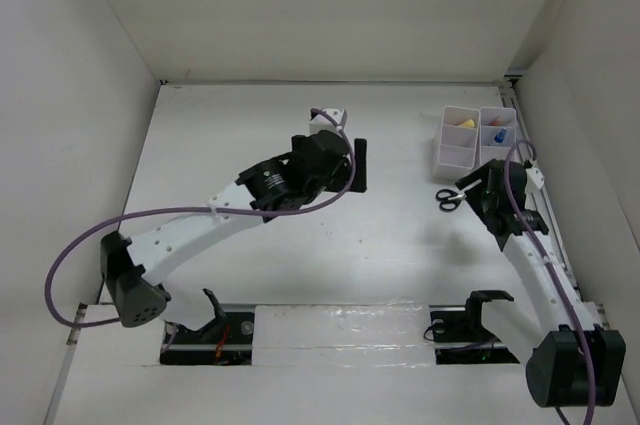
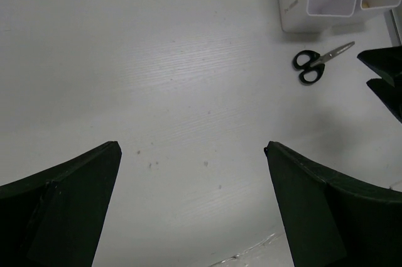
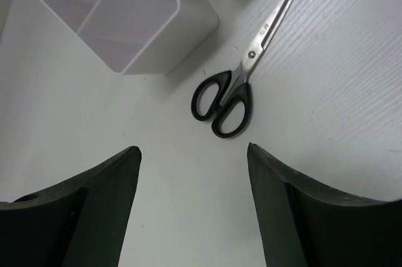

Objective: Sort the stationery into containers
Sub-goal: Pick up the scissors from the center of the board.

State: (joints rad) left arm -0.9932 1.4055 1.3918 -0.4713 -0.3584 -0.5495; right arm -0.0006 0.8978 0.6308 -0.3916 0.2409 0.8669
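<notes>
The right gripper [image 3: 193, 151] hangs low over the table [image 3: 326, 129], jaws spread with nothing between them. The scissors [image 3: 246, 65] lie flat just ahead of its fingertips, with the handles nearest and the blades pointing away to the right. A bin [image 3: 168, 46] stands ahead to the left, near the handles. The left gripper [image 2: 192, 146] is also spread wide and empty, and the scissors are well ahead to its right.

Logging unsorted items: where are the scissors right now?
In the top view the scissors lie on the right of the table, just on the near side of the bins, beside the right end effector.
</notes>
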